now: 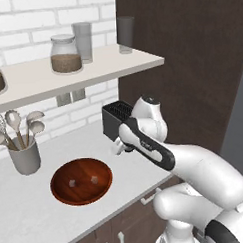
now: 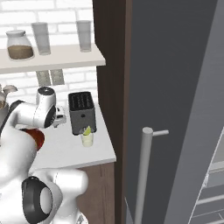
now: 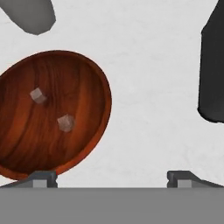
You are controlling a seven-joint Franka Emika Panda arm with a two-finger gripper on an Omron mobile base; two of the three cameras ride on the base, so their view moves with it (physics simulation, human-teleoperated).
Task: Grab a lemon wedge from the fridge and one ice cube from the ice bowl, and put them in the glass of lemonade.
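Now | gripper (image 3: 111,177): spread, holding nothing | ice bowl (image 3: 87,70): two cubes | writing: none legible

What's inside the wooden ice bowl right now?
Two small whitish ice cubes lie apart on the floor of the ice bowl. In the hand view, its left side runs off the frame, so that edge stays unseen.
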